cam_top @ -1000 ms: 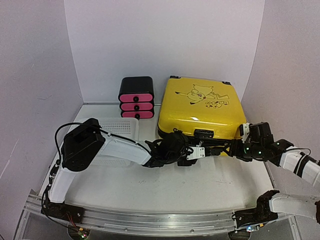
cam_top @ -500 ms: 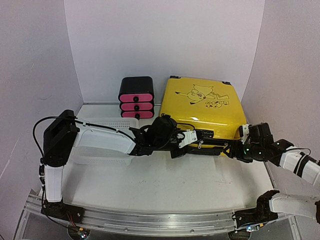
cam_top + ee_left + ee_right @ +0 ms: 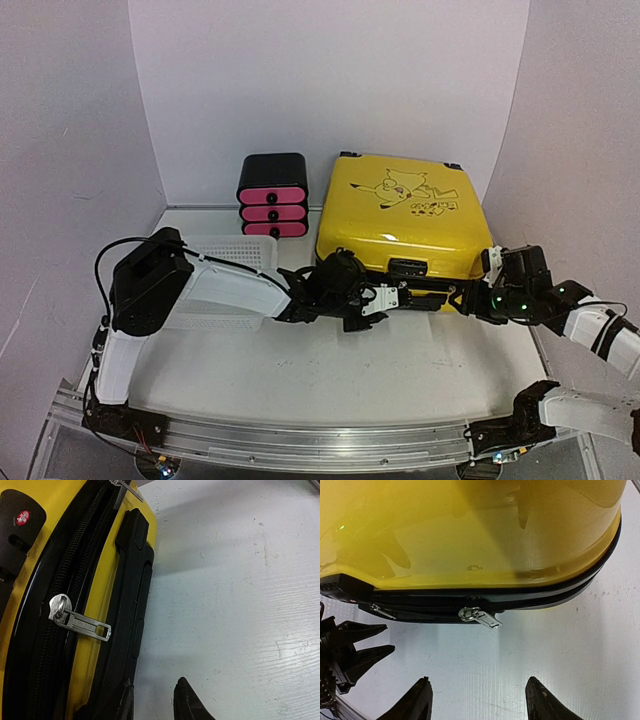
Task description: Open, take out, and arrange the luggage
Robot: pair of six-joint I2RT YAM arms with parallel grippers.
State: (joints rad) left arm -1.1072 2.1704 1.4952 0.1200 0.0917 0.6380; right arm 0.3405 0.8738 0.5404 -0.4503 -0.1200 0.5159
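the luggage [image 3: 400, 215], a glossy yellow hard shell with rounded corners, is laid flat with its lid closed at the back right of the white, faintly grained table [image 3: 330, 370]. a ribbed black zipper band [image 3: 75, 555] is seen along its front edge, with a flat silver pull [image 3: 80, 621] beside a moulded black handle [image 3: 131, 595]. the left gripper [image 3: 152, 702] is narrowly parted just beside that handle, nothing clasped. the right gripper [image 3: 477, 700] is spread wide, empty, near a second pull [image 3: 480, 616].
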